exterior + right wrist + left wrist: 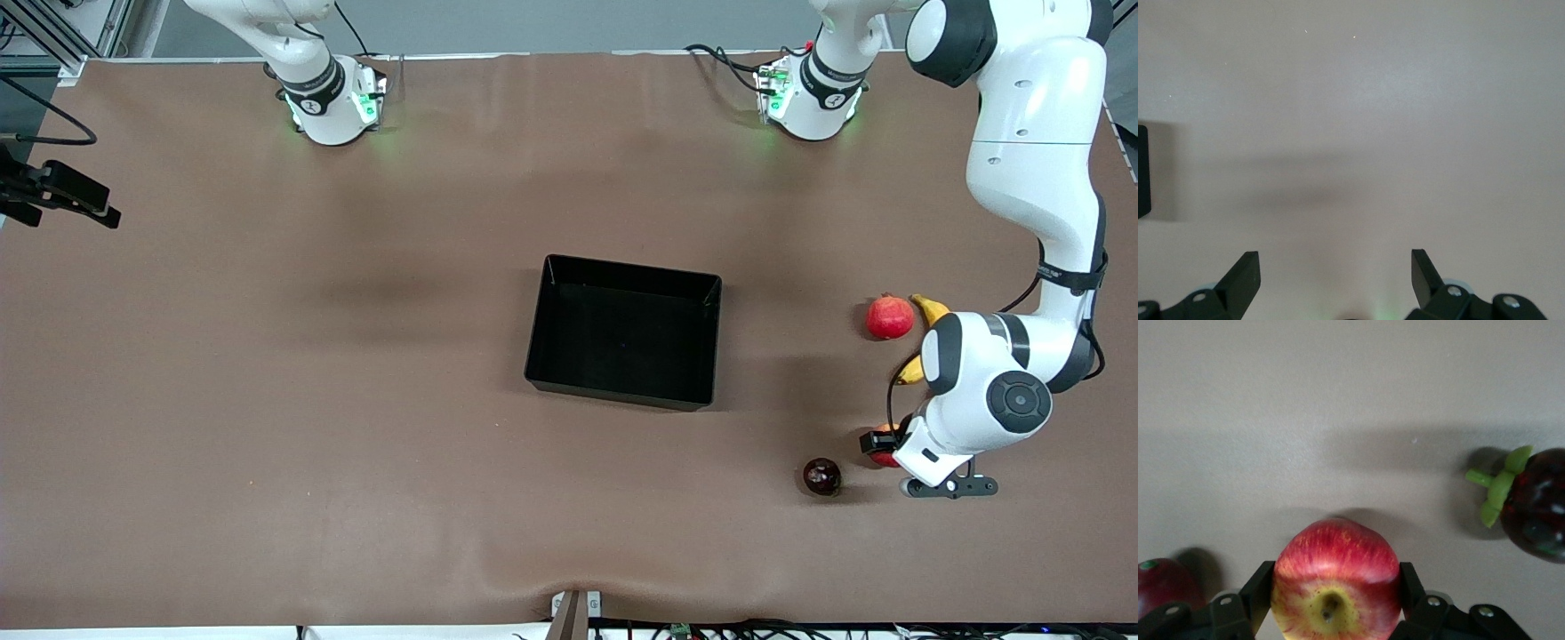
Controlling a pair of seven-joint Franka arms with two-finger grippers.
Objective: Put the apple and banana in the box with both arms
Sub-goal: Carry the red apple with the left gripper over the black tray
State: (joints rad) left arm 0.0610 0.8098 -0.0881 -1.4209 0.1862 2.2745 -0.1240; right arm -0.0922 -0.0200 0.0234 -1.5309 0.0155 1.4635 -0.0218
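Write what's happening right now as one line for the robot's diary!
left gripper: fingers against both sides of apple, on table | right gripper: open, waiting over bare table | banana: on table | box: empty

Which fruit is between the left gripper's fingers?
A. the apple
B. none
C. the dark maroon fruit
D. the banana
A: in the left wrist view the apple sits between the two fingers of the left gripper, which touch its sides.

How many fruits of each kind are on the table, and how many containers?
Apple: 1
Banana: 1
Pinkish-red fruit with crown tip: 1
Dark maroon fruit: 1
Red fruit with green tip: 1
Black box: 1
Total: 6
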